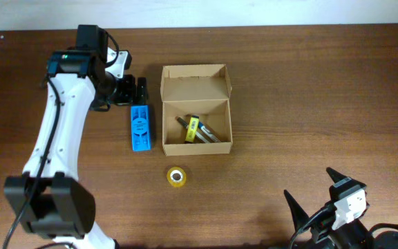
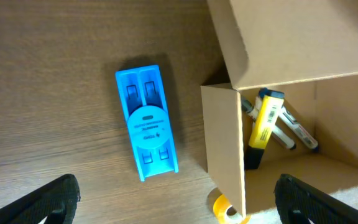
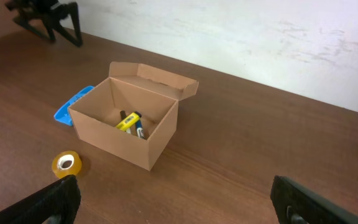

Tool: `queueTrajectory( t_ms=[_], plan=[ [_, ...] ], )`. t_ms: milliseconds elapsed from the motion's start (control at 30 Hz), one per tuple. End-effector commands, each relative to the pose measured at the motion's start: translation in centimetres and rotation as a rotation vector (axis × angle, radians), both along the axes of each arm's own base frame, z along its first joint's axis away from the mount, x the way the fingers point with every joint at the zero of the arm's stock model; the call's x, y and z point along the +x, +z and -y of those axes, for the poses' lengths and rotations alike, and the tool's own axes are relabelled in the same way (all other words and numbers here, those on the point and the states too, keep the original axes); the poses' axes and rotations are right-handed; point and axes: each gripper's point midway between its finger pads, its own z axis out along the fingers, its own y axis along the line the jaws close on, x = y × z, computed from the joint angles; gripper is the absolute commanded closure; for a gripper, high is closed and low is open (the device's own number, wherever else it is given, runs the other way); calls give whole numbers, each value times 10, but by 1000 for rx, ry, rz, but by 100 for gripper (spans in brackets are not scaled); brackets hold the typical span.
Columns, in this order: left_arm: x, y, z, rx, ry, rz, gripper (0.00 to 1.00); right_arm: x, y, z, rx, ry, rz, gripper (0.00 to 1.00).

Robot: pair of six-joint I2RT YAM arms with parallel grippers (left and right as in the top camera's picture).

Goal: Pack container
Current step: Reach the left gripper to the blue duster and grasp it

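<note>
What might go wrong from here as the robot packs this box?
The blue block lies close beside the container, so the open left fingers might bump the cardboard coming down and shove the box. The raised flap lid could also catch an arm reaching across.

Brown wooden table [image 1: 309, 104]: cardboard container [image 1: 193, 86], blue block [image 1: 140, 128], tape roll [image 1: 177, 176].

Blue plastic block [image 1: 140, 128], yellow tape roll [image 1: 177, 177]
</note>
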Motion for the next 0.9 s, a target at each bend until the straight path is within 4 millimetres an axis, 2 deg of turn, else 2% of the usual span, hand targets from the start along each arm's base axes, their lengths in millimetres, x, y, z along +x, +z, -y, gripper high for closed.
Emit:
queueTrajectory(
  t_ms=[0,167,400,600,867],
  plan=[
    [7,-33,0,-25,104,-111,1,0,1,3,10,-17,5,1],
    [7,-79,-5,0,196,-243,1,0,1,3,10,-17,5,1],
    [1,-113,-9,62,215,-338,1,0,1,3,10,-17,5,1],
    [-11,-137,-10,169,183,-407,0,0,1,3,10,-17,5,1],
    [-13,-147,-10,187,181,-432,0,0,1,3,10,-17,5,1]
  ],
)
